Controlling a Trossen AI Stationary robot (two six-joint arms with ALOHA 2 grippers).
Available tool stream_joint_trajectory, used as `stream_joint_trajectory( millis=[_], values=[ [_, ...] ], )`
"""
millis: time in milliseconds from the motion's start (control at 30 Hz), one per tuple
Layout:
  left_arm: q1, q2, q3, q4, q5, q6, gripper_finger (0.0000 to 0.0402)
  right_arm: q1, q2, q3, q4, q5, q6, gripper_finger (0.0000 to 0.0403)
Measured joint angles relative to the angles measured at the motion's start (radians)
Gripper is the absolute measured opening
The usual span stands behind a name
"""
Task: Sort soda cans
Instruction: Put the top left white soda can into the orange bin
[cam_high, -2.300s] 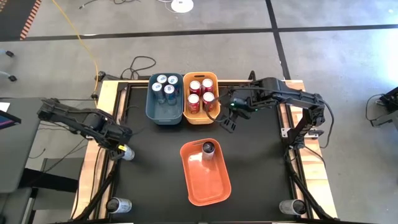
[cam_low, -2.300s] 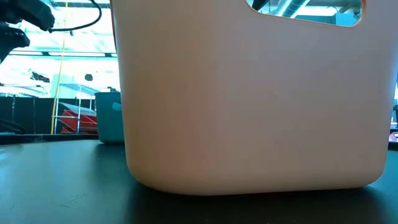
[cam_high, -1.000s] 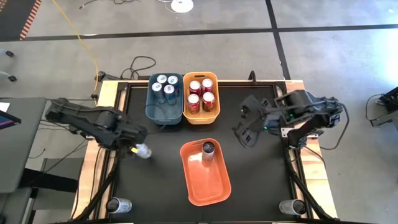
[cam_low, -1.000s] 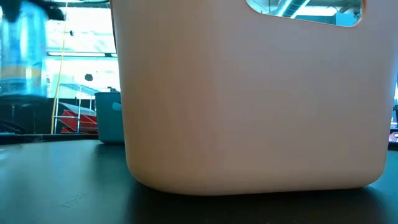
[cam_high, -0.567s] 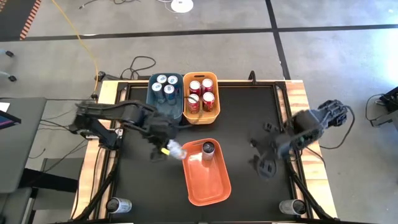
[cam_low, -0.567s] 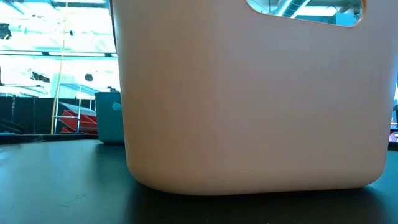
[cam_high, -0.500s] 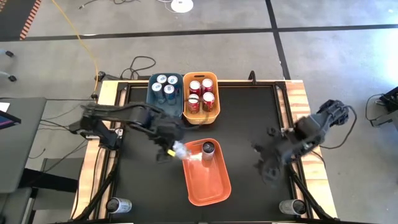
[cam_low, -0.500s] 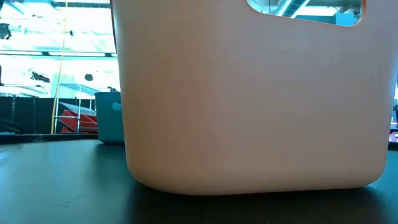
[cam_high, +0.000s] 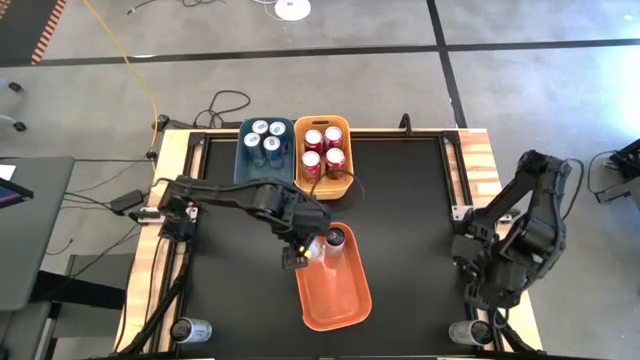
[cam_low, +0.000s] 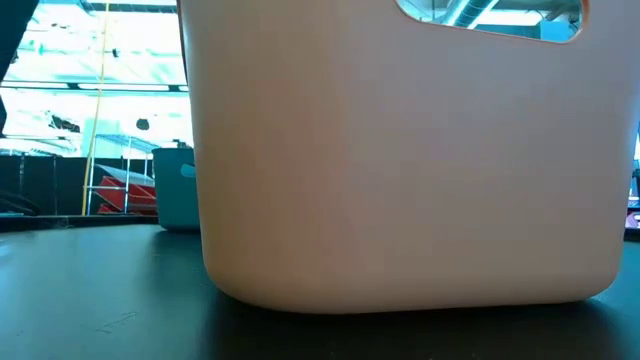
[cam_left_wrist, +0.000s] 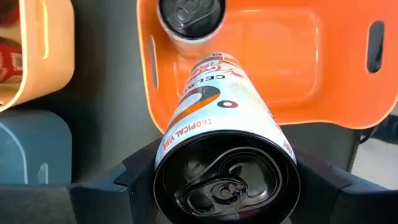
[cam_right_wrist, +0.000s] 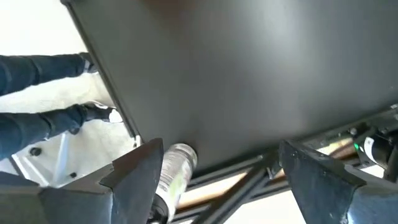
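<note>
My left gripper (cam_high: 305, 247) is shut on a white soda can (cam_left_wrist: 217, 106) with orange and black print, above the far left corner of the orange bin (cam_high: 335, 295). A dark-topped can (cam_high: 336, 238) stands inside that bin at its far end. Blue cans (cam_high: 266, 138) fill the blue bin, and red cans (cam_high: 324, 148) fill the yellow-orange bin. My right gripper (cam_right_wrist: 224, 180) hangs open over the table's near right corner, above a pale can (cam_right_wrist: 175, 169) standing on the table. My left gripper pinches the white can's side wall just below its dark top (cam_left_wrist: 227, 180), one finger (cam_left_wrist: 127, 180) on each side. The fingers come from above, pointing steeply down. The can hangs below them, clear of everything, its bottom end over the orange bin's rim (cam_left_wrist: 149, 74).
The blue bin (cam_high: 262, 175) and the yellow-orange bin (cam_high: 345, 178) stand side by side at the far middle. Another can (cam_high: 190, 329) stands on the mat at the near left corner. In the low view a bin wall (cam_low: 410, 160) fills most of the picture.
My left gripper has carried the white can from near the table's left side toward the right, up to the orange bin's far left corner. My right gripper has swung toward the table's near right corner and sunk, its fingers staying open.
</note>
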Motion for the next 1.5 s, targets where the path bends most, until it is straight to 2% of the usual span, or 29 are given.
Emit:
stream_joint_trajectory(
  millis=[133,367,900,1200,1400,1500],
  values=[
    [0.003,0.029,0.0,0.0,-0.004,0.017,0.025,0.034,0.0,-0.028,0.006,0.005,0.053,0.0336],
    [0.006,0.076,-0.001,-0.003,-0.098,0.042,0.025,0.08,0.002,-0.075,0.056,0.007,0.123,0.0336],
    [0.006,0.199,-0.004,0.003,-0.11,0.088,0.0263,0.12,0.036,-0.075,0.067,0.006,0.196,0.0336],
    [-0.002,0.223,-0.005,0.001,-0.099,0.094,0.0266,0.12,0.036,-0.075,0.052,0.006,0.19,0.0336],
    [-0.001,0.225,-0.005,0.014,0.012,0.129,0.0285,0.116,0.036,-0.075,0.052,0.006,0.155,0.0336],
    [-0.002,0.225,-0.005,0.055,0.009,0.132,0.0303,0.11,0.036,-0.075,0.052,0.006,0.151,0.0336]
  ],
)
